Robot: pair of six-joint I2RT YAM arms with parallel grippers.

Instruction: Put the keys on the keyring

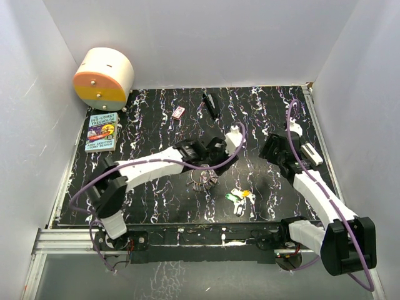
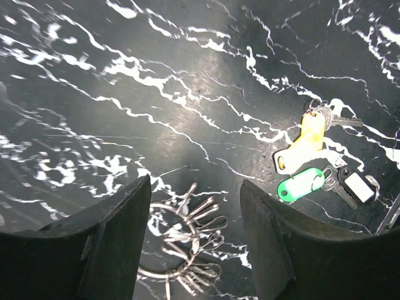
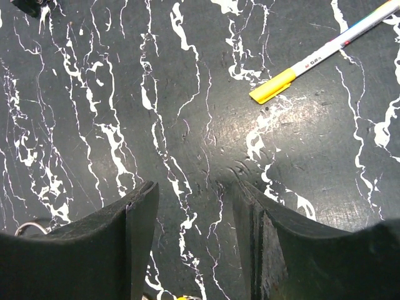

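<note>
The keyring [image 1: 204, 179], a thin silver wire ring carrying a fanned bunch of dull grey metal clips, lies flat near the middle of the black marbled bench [image 1: 156, 194]. The keys [image 1: 239, 199], three small ones with plastic tags, lie loose in a cluster to its right, apart from it. The yellow key [image 2: 306, 140] and green key [image 2: 303, 184] lie side by side. The white key [image 2: 357, 185] lies just beside the green.

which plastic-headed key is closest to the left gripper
The green plastic-headed key; the yellow one and the white one lie farther from the left gripper.
</note>
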